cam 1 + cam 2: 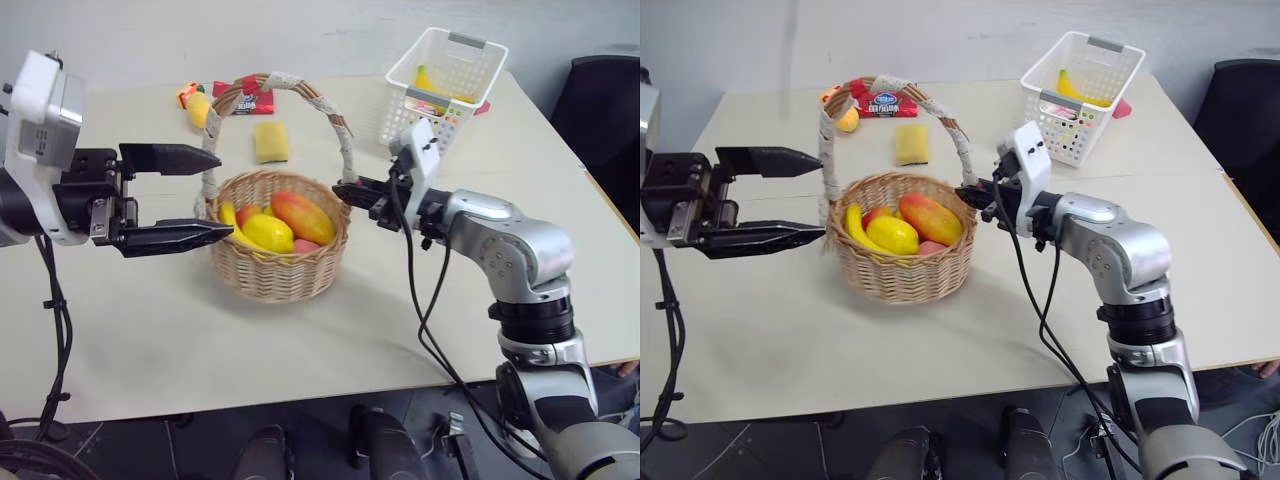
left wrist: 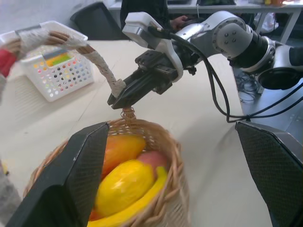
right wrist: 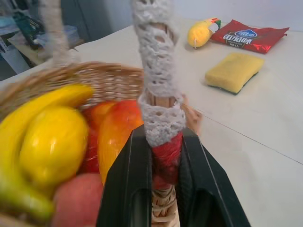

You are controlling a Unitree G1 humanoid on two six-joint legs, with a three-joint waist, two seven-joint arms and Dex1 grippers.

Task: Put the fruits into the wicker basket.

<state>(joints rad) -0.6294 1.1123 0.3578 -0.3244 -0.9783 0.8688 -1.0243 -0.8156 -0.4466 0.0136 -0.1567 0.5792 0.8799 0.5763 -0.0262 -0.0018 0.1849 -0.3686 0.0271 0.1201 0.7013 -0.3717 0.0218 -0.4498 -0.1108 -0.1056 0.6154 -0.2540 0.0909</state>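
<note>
The wicker basket [image 1: 280,262] hung above the middle of the table [image 1: 150,330] with the banana [image 1: 857,229] and lemon [image 1: 268,233] already lying inside among other fruit. The right gripper [image 3: 163,163] was clamped on the foot of the basket's cloth-wrapped handle [image 3: 158,71], just above the rim, while the left gripper [image 1: 190,195] hung beside the basket with its fingers apart and empty. The basket looked light and stiff, the cloth wrap probably giving a good hold, though gripped at one foot only it might tip while lifted.
</note>
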